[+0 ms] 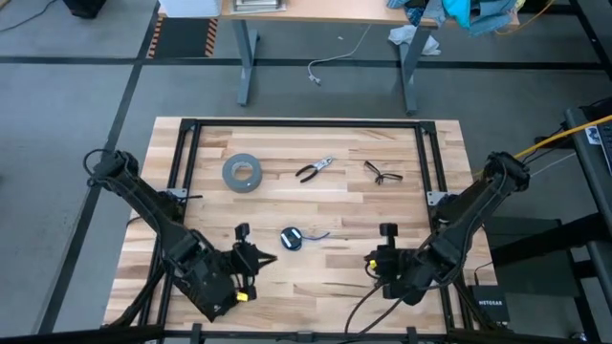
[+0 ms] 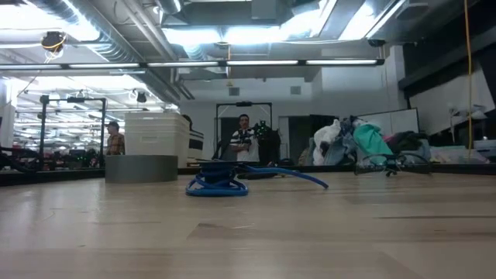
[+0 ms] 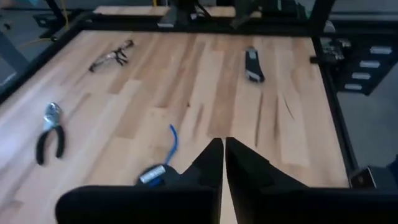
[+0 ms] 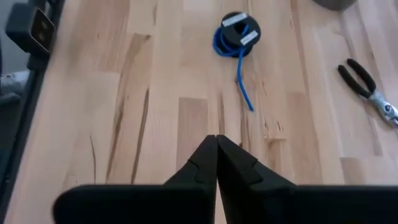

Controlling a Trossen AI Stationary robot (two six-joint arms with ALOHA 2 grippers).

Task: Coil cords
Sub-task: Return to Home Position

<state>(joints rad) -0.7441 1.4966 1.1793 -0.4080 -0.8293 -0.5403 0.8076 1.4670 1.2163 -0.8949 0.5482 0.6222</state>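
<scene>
- Cords [image 1: 292,238]: small round black-and-blue bundle lying flat on the wood surface [image 1: 287,201], near the middle and toward the front edge. One loose blue tail runs out of the bundle along the surface toward the right arm's side.
- The bundle sits between the two grippers, closer to the left one, and neither touches it.
- Left gripper [image 1: 268,258]: well above the front-left part of the surface, pointing across toward the right arm. Fingers [image 3: 208,163] are pressed almost together with only a hairline gap, and they hold nothing. In the left wrist view the bundle shows just beside them, partly hidden.
- Right gripper [image 1: 367,260]: well above the front-right part, pointing toward the left arm. Fingers [image 4: 205,155] are closed tip to tip and empty. The bundle is well ahead of them in the right wrist view.
- Grey tape roll [image 1: 242,172], pliers [image 1: 314,169] and folded glasses [image 1: 382,173] lie in a row farther back, well apart from the bundle.
- Low view: the bundle lies flat with the tape roll behind it, and two people stand far off in the room.
</scene>
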